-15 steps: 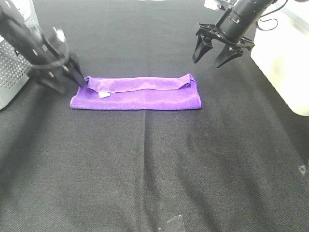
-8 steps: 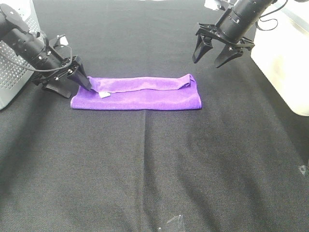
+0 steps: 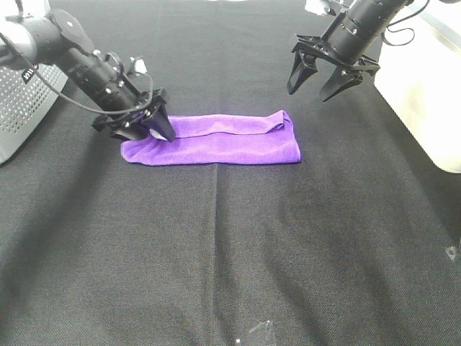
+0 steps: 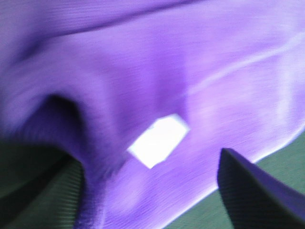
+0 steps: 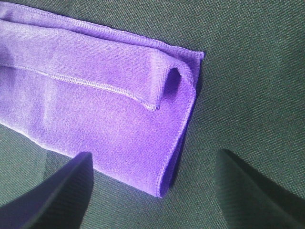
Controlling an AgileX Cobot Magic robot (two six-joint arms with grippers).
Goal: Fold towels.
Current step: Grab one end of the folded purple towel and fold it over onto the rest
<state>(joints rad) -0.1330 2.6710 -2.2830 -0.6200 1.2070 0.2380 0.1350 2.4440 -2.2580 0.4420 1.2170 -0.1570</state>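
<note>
The purple towel (image 3: 230,144) lies folded into a long strip on the black table cloth. It also shows in the right wrist view (image 5: 95,109). My left gripper (image 3: 148,128) is low on the strip's left end. In the left wrist view (image 4: 151,160) its jaws stand wide apart. The purple cloth and its white tag (image 4: 158,140) lie between them, bunched against one finger (image 4: 43,195). My right gripper (image 3: 320,85) hangs open and empty above and behind the towel's right end, whose folded corner (image 5: 174,78) shows below it.
A white perforated basket (image 3: 18,101) stands at the left edge. A white bin (image 3: 425,94) stands at the right edge. A bit of clear tape (image 3: 259,333) lies near the front edge of the black table cloth (image 3: 230,245).
My left gripper has moved right along the strip. The towel's left end has shifted right and bunched up with it. The right gripper has not moved.
</note>
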